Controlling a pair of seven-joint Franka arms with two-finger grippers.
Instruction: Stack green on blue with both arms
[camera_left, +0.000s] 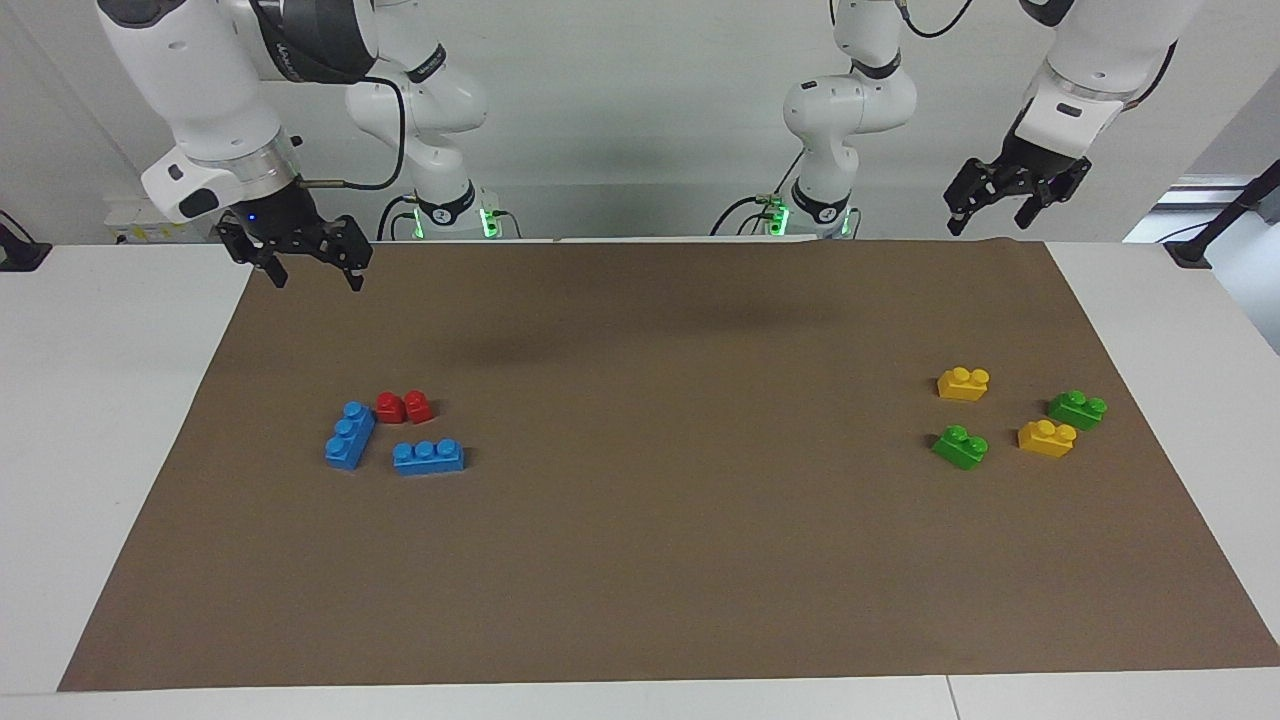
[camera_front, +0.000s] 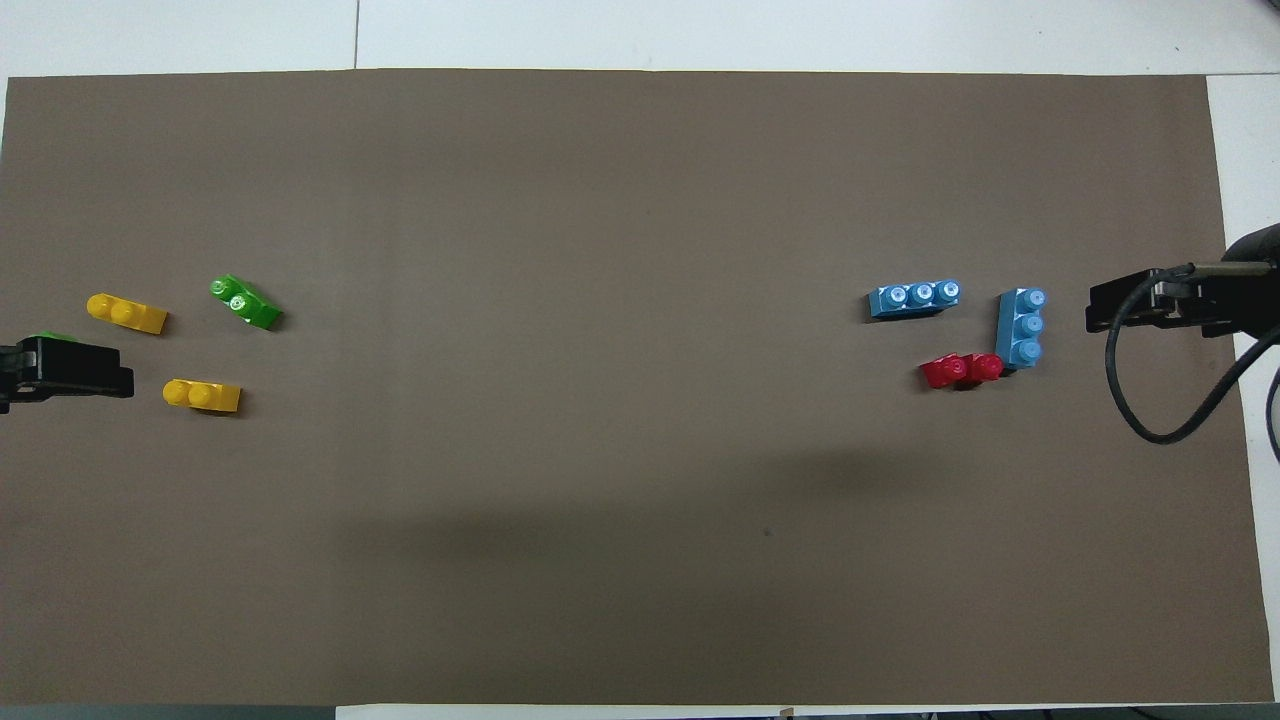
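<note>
Two green bricks lie toward the left arm's end of the mat: one (camera_left: 961, 446) (camera_front: 246, 303), and one (camera_left: 1078, 409) that the overhead view mostly hides under my left gripper (camera_front: 70, 370). Two blue bricks lie toward the right arm's end: one (camera_left: 428, 456) (camera_front: 914, 298) and one (camera_left: 350, 435) (camera_front: 1021, 328). My left gripper (camera_left: 992, 220) is open and empty, raised over the mat's edge at its own end. My right gripper (camera_left: 316, 278) (camera_front: 1140, 305) is open and empty, raised over the mat's edge at its own end.
Two yellow bricks (camera_left: 963, 383) (camera_left: 1047, 438) lie among the green ones. A red brick (camera_left: 404, 406) touches the end of one blue brick, nearer to the robots. All bricks lie on a brown mat (camera_left: 640, 560) on the white table.
</note>
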